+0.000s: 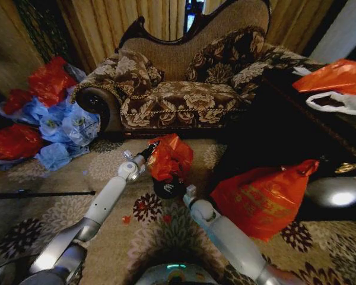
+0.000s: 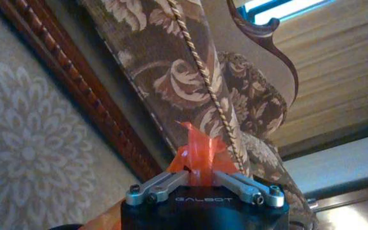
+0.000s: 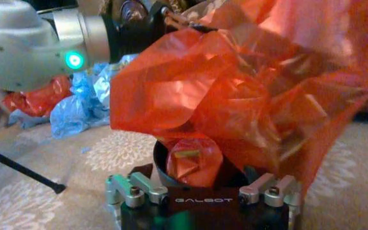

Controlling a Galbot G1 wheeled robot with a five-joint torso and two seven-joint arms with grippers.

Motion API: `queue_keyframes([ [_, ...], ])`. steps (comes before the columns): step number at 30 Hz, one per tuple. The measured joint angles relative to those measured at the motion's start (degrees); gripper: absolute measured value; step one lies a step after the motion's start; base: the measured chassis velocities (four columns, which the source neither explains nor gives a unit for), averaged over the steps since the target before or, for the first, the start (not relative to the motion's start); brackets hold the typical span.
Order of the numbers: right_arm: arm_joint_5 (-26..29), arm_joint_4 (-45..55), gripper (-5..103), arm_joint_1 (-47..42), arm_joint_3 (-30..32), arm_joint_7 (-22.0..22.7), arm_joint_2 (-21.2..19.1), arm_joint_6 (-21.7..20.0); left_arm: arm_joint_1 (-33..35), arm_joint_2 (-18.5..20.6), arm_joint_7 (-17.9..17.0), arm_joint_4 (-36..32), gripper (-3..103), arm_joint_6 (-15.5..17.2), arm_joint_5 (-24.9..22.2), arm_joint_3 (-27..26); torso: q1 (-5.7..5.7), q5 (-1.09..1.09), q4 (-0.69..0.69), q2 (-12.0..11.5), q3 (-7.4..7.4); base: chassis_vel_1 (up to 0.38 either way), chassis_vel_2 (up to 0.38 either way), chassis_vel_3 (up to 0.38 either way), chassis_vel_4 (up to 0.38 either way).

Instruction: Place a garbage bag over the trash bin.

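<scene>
The garbage bag (image 1: 170, 155) is a crinkly red bundle hanging just above the trash bin (image 1: 169, 189), a small black cylinder on the carpet. My left gripper (image 1: 147, 153) is shut on a strip of the bag (image 2: 195, 155), at the bundle's left side. In the right wrist view the bag (image 3: 235, 91) billows over the bin (image 3: 163, 167) and part of it droops inside. My right gripper (image 1: 188, 191) sits right against the bin's right side; the bin rises directly in front of the right gripper (image 3: 197, 184).
A patterned sofa (image 1: 184, 89) stands close behind the bin. A big orange-red printed bag (image 1: 264, 199) lies right of my right arm. Red and blue bags (image 1: 44, 122) pile at far left. A dark table (image 1: 320, 136) with bags is at right.
</scene>
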Motion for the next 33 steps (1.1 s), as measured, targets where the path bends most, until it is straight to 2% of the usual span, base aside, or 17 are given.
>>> queue_keyframes([
  [2, 1.59, 3.33, 99, -2.90, 2.33, 0.46, -1.36, 0.03, 0.34, 0.19, 0.01, -0.31, 0, 0.01, -0.01, -0.17, 0.00, -0.01, -0.01, 0.00, 0.00, 0.000, 0.000, 0.000, 0.000],
  [6, 5.72, 6.67, 100, -5.64, 6.12, 2.02, -2.65, 0.13, 0.99, 0.80, 0.02, -1.39, 0, 0.05, -0.13, -0.37, 0.00, -0.01, -0.02, 0.00, 0.00, 0.000, 0.000, 0.000, 0.000],
  [8, 11.95, 8.61, 100, -6.53, 9.74, 5.23, -3.42, -0.06, 2.22, 1.78, 0.05, -3.01, 0, 0.16, -0.25, -0.47, 0.00, 0.00, -0.01, 0.01, 0.00, 0.000, 0.000, 0.000, 0.000],
  [9, 11.95, 8.61, 100, -6.53, 9.74, 5.23, -3.42, -0.06, 2.22, 1.78, 0.05, -3.01, 0, 0.16, -0.25, -0.47, 0.00, 0.00, -0.01, 0.01, 0.00, 0.000, 0.000, 0.000, 0.000],
  [11, 22.89, 9.76, 100, -5.99, 13.28, 10.62, -3.71, -1.69, 3.45, 2.43, 0.05, -4.56, 0, 0.22, -0.33, -0.77, 0.00, 0.00, -0.02, 0.01, 0.00, 0.000, 0.000, 0.000, 0.000],
  [12, 25.92, 9.78, 100, -5.45, 14.15, 12.51, -3.62, -2.38, 3.78, 2.57, 0.05, -4.95, 0, 0.26, -0.35, -0.84, 0.00, -0.01, -0.02, 0.01, 0.00, 0.000, 0.000, 0.000, 0.000],
  [13, 25.92, 9.78, 100, -5.45, 14.15, 12.51, -3.62, -2.38, 3.78, 2.57, 0.05, -4.95, 0, 0.26, -0.35, -0.84, 0.00, -0.01, -0.02, 0.01, 0.00, 0.000, 0.000, 0.000, 0.000],
  [15, 30.83, 7.99, 100, -3.33, 15.67, 15.14, -2.82, -3.28, 4.53, 3.01, 0.02, -6.09, 0, 0.38, -0.41, -1.01, 0.00, -0.01, -0.02, 0.01, 0.00, 0.000, 0.000, 0.000, 0.000],
  [19, 31.03, 3.65, 100, -0.58, 15.66, 14.12, -1.67, -3.27, 5.46, 3.80, -0.20, -7.11, 0, 0.40, -0.47, -1.09, 0.01, -0.01, -0.01, 0.01, 0.01, 0.000, 0.000, 0.000, 0.000],
  [24, 28.00, -3.50, 100, 3.34, 13.89, 11.64, 1.24, -2.48, 6.82, 4.74, -0.37, -9.03, 0, 0.66, -0.48, -0.63, 0.01, -0.03, -0.02, 0.01, 0.01, 0.000, 0.000, 0.000, 0.000],
  [32, 27.26, -6.45, 100, 6.62, 11.87, 9.70, 3.50, -2.55, 8.27, 6.41, -0.41, -11.10, 0, 0.82, -0.53, -1.08, 0.01, -0.02, 0.00, 0.01, 0.01, 0.000, 0.000, 0.000, 0.000],
  [33, 27.26, -7.12, 103, 7.09, 11.47, 9.27, 3.81, -2.69, 8.23, 6.78, -0.45, -11.39, 0, 0.82, -0.82, -1.16, 0.01, -0.01, -0.02, 0.01, 0.01, 0.000, 0.000, 0.000, 0.000],
])
